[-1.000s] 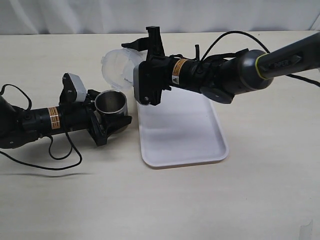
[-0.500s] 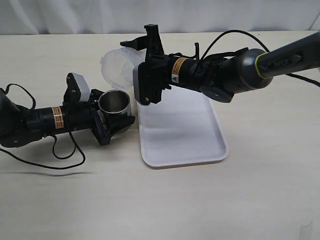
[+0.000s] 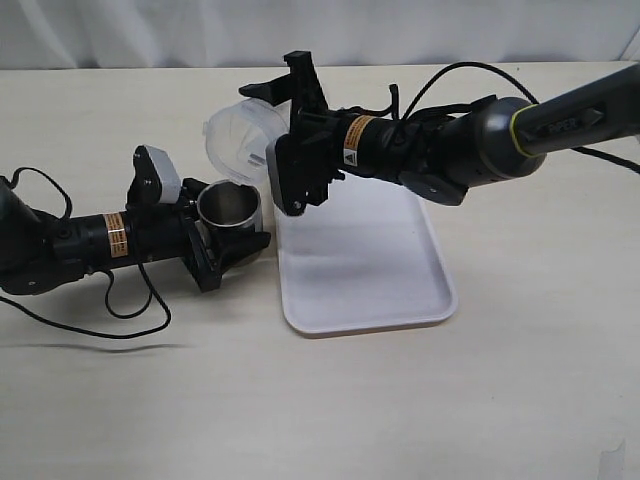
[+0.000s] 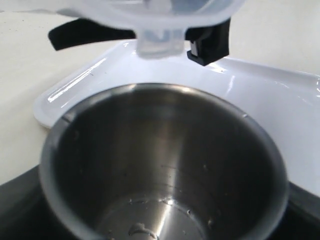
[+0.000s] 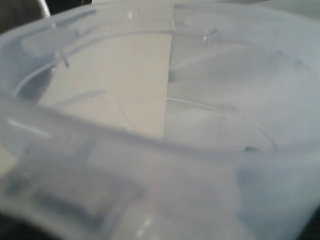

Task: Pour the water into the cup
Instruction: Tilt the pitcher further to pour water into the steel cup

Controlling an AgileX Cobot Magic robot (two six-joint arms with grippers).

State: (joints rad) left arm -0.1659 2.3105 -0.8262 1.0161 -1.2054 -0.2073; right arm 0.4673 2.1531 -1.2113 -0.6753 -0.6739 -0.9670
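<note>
The steel cup (image 3: 227, 206) stands upright just left of the white tray (image 3: 370, 270), held between the jaws of my left gripper (image 3: 225, 222). In the left wrist view the cup (image 4: 165, 165) fills the frame, and a little clear water (image 4: 145, 230) with droplets lies on its bottom. My right gripper (image 3: 268, 105) is shut on the translucent plastic tumbler (image 3: 240, 140), tipped on its side with its mouth toward the left, just above and behind the cup. The tumbler's rim (image 4: 160, 20) hangs over the cup. The tumbler (image 5: 160, 120) fills the right wrist view, hiding the jaws.
The white tray lies on the beige table (image 3: 500, 400), under the right arm (image 3: 450, 150). A black cable (image 3: 110, 320) loops on the table beside the left arm (image 3: 70, 245).
The left gripper moved the cup slightly right, toward the tray, a second ago and then held still. The right gripper has tipped the tumbler a little further over the cup.
</note>
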